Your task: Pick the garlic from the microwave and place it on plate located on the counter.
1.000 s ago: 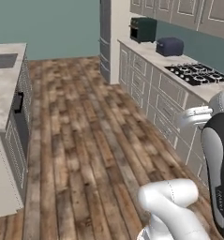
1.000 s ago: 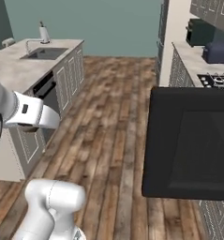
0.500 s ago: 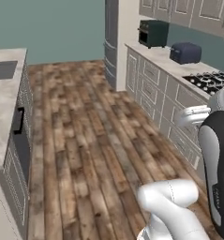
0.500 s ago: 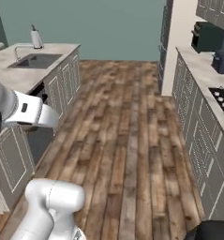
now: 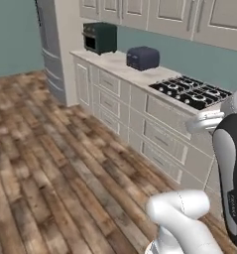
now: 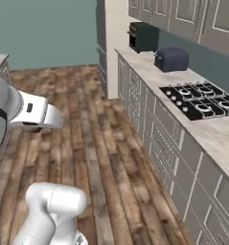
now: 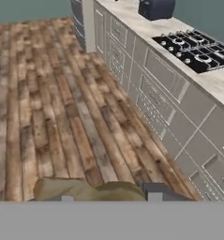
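In the hand view the garlic (image 7: pixel 87 190), a dull greyish-tan lump, sits at the bottom edge between my two dark finger tips. My gripper (image 7: pixel 108 196) is shut on it, high above the wood floor. The counter (image 7: pixel 214 83) runs along the right over cream drawers, and it also appears in the left base view (image 5: pixel 140 74) and the right base view (image 6: pixel 209 136). The microwave and the plate are out of view.
On the counter stand a black gas cooktop (image 5: pixel 192 92), a dark blue toaster (image 5: pixel 142 58) and a dark green toaster oven (image 5: pixel 100 37). A tall grey fridge (image 5: pixel 53 49) closes the counter's far end. Wide wood floor (image 6: pixel 92 143) lies to the left.
The whole picture has shifted as the base turned toward the stove counter. The sink and the black microwave door have left the views. The grip is unchanged.
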You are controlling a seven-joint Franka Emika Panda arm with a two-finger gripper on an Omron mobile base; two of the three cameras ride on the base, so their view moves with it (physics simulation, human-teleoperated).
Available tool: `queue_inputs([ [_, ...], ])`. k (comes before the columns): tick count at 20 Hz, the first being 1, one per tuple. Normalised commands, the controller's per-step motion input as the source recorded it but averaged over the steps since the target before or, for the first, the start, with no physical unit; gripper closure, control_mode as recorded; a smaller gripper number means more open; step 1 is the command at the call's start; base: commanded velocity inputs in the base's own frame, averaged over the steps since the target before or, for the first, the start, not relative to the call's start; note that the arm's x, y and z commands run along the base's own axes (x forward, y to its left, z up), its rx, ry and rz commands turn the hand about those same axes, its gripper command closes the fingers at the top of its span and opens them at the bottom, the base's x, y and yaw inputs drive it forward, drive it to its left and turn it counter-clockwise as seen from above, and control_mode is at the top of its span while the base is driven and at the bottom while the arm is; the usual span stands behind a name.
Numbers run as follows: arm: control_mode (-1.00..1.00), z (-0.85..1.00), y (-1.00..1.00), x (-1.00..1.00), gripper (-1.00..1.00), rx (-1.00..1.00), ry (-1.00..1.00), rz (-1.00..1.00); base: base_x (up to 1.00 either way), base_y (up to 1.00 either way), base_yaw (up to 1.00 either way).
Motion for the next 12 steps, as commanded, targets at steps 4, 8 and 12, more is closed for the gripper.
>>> queue_inputs([
  [4,1.0,0.0,0.0,0.0,1.0,0.0,0.0,0.0,0.45,0.06,-0.75],
  [8,1.0,0.0,0.0,0.0,1.0,0.0,0.0,0.0,0.41,0.0,-0.76],
  [12,1.0,0.0,0.0,0.0,1.0,0.0,0.0,0.0,0.46,0.0,-0.73],
])
